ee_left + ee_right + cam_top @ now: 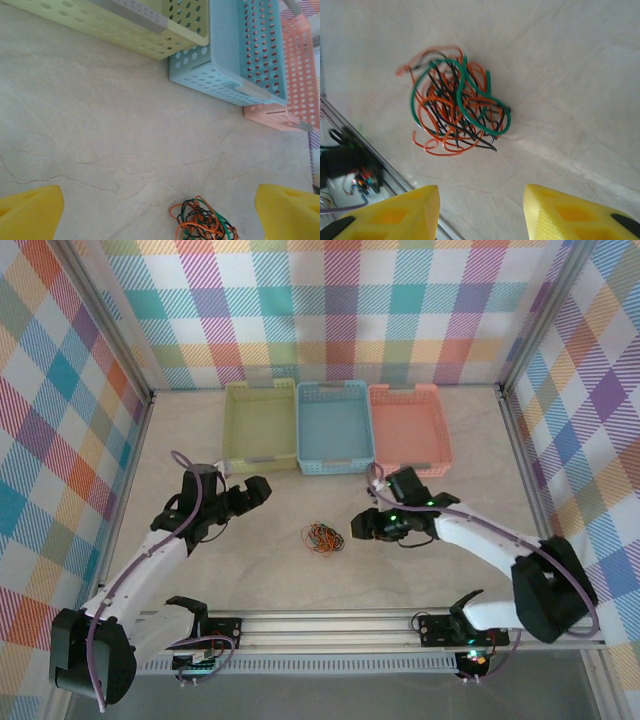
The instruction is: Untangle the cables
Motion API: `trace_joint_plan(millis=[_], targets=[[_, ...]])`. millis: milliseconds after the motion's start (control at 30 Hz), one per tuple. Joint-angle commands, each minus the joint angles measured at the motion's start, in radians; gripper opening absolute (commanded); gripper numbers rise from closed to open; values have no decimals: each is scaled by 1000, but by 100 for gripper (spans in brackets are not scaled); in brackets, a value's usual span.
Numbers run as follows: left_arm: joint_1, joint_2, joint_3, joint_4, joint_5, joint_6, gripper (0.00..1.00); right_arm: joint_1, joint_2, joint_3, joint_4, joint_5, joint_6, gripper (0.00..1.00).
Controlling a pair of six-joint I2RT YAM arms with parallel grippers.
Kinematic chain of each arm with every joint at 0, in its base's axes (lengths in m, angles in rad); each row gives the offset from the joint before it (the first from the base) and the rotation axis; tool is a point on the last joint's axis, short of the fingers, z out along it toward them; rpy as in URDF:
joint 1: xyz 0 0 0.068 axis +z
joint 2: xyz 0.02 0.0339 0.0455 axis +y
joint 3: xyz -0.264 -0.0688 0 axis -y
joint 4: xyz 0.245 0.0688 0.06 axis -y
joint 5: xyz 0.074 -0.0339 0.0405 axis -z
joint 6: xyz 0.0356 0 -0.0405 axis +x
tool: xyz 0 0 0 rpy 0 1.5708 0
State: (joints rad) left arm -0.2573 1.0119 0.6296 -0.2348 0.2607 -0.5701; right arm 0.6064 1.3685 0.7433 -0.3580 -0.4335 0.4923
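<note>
The cables (322, 537) lie nearer the right gripper (360, 528), dead ahead of its half-open, empty jaws. The left gripper (258, 490) hangs wide open, empty, farther off.

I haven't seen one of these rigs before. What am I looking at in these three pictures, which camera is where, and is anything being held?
The machine is two white robot arms, the left arm and the right arm, bolted at the near edge of a table. The overhead picture looks down from behind them. The other two pictures come from a camera on each wrist, so the yellow fingers at the bottom are that arm's own. Mid-table lies a small clump of cables: orange, green and black wires tangled together. At the far side stand a yellow-green basket, a blue basket and a pink basket, which look empty. The left gripper and the right gripper flank the clump, fingers apart, holding nothing.
</note>
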Motion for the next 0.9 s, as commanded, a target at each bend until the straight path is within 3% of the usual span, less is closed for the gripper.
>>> trace_joint_plan(millis=[0,267,467,867], targets=[[-10,-25,-25,-1,-19,22,98,53,70,77,-13,35,-23,48],[-25,-29,-31,-1,-20,39,96,99,215,195,-38,69,-73,48],[-33,-45,-31,-13,-37,43,96,110,267,249,-74,73,-90,40],[-42,-54,-31,-24,-55,48,96,113,259,240,-52,64,-103,6]])
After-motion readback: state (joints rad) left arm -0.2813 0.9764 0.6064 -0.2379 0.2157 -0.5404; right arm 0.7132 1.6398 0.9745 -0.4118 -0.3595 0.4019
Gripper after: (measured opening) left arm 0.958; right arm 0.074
